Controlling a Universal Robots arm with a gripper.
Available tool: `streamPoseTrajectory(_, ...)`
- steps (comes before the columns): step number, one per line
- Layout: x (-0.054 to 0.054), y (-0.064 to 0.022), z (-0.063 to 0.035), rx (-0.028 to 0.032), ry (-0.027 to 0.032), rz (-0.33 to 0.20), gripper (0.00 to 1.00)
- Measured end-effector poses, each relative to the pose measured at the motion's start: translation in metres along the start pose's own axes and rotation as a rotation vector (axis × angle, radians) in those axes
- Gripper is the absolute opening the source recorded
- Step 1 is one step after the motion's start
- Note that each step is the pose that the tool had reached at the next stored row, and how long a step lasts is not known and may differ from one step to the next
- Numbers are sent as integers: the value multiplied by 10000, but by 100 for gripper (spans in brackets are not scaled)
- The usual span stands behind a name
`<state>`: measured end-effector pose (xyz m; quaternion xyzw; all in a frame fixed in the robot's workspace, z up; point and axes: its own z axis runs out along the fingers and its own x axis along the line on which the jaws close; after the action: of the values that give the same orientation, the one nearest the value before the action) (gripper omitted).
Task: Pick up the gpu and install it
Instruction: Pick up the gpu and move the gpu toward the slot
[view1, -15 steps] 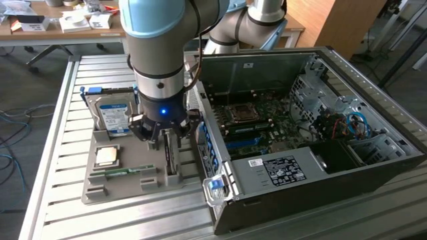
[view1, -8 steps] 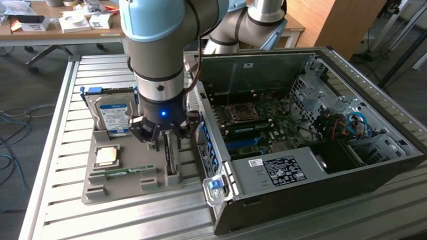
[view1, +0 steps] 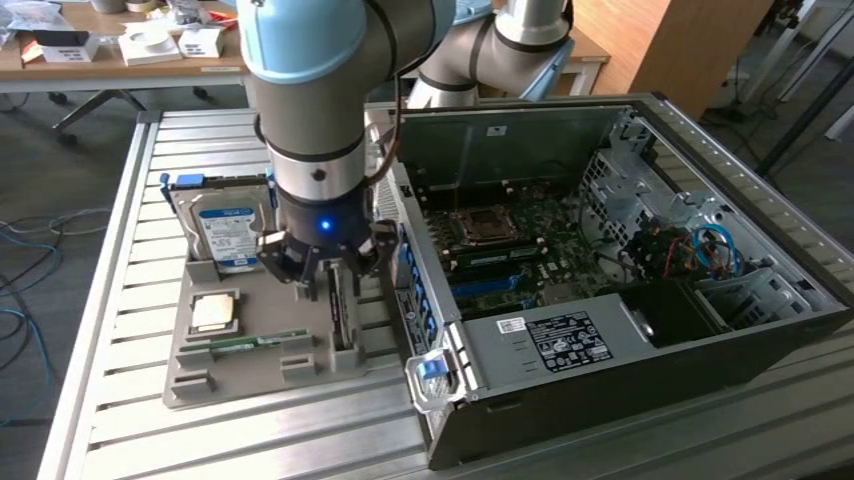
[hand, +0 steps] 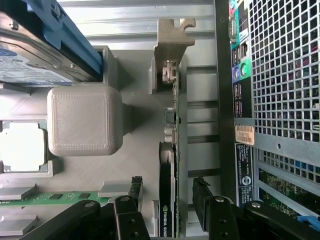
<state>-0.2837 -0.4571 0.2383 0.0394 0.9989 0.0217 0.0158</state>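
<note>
**Gripper (view1: 324, 278) at pick pos. – GPU (hand: 168, 180) not yet grasped**

Status: gripper is low over the tray (view1: 254, 375) with its jaws spread wide, one finger (hand: 134, 200) on each side of the GPU. Wrist view shows gaps betw. fingers and card, so there is no contact and nothing is held. GPU stands on edge in its tray slot, just beside the case (view1: 747, 330) wall. HDD (view1: 227, 225), CPU (view1: 214, 312) and RAM (view1: 247, 343) sit in their own tray pockets.

Done: approach and alignment over the card.

Left: grasp, lift, transfer and seating. Case lies open w/ the mobo (view1: 521, 235) exposed. Blue exp. slots (view1: 494, 292) appear unoccupied. Est. progress: early, pick phase only.
</note>
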Motion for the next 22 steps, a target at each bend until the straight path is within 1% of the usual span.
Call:
streamPoseTrajectory(4, 18, 20, 7, 0, 0, 3, 53)
streamPoseTrajectory(11, 24, 30, 45, 1, 1, 3, 53)
streamPoseTrajectory(22, 24, 30, 47, 0, 0, 3, 52)
